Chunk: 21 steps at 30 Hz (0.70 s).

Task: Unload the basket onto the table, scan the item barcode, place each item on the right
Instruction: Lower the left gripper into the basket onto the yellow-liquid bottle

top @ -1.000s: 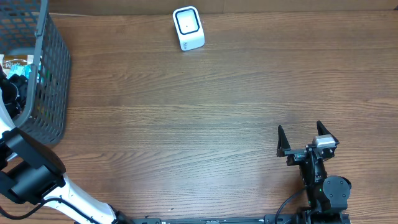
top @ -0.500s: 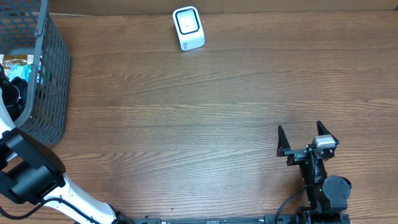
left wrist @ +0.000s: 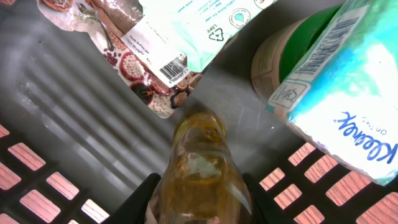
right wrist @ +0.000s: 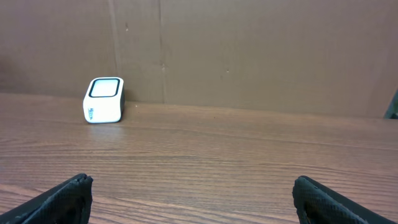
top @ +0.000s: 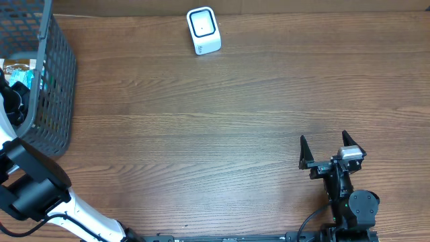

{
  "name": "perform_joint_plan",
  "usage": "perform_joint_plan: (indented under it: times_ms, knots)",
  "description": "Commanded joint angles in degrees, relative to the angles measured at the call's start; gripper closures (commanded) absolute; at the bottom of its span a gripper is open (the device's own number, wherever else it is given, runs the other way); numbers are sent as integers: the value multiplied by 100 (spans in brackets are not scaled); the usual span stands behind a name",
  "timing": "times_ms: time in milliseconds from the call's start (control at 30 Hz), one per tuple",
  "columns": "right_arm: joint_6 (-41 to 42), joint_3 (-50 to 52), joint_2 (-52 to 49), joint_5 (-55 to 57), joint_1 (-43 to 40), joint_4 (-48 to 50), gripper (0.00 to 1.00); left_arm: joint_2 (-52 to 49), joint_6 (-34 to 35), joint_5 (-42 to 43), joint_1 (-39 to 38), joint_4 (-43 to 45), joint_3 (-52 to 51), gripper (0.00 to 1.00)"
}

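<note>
Left arm [top: 30, 185] has shifted slightly inside the basket [top: 57, 81]. My left tool [left wrist: 199, 193] straddles the amber bottle [left wrist: 199, 155]; clamped or not, I cannot tell. Probably rigid, slick, liquid-heavy: grip mid-body. Right tool [top: 324, 141] stands apart.

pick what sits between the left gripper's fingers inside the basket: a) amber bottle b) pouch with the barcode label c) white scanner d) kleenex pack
a: the left wrist view shows the amber bottle flanked by the fingers of the left gripper, with the Kleenex pack off to one side.
</note>
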<state>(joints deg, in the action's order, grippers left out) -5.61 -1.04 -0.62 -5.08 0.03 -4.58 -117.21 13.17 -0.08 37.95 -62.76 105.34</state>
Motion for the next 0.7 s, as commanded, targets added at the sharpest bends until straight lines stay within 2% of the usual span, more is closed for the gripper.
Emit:
perform_joint_plan:
  times_ms: [0, 100, 200, 300, 367, 467, 500, 533, 667]
  knots:
    - [-4, 59, 46, 46, -11, 15, 0, -66, -31, 33, 4, -20, -205, 70]
    - [-4, 59, 46, 46, -11, 15, 0, -66, -31, 33, 4, -28, -205, 69]
    - [-4, 59, 46, 46, -11, 15, 0, -66, -31, 31, 4, -59, -205, 59]
    - [-4, 59, 46, 46, -11, 15, 0, -66, -31, 31, 4, -70, -205, 57]
    - [-4, 59, 46, 46, -11, 15, 0, -66, -31, 31, 4, -72, -205, 44]
    - [-4, 59, 46, 46, -11, 15, 0, -66, -31, 31, 4, -70, -205, 18]
    - [-4, 59, 46, 46, -11, 15, 0, -66, -28, 31, 4, -70, -205, 5]
    - [-4, 59, 46, 46, -11, 15, 0, -66, -28, 31, 4, -68, -205, 0]
    - [-4, 59, 46, 46, -11, 15, 0, -66, -28, 31, 4, -59, -205, 0]
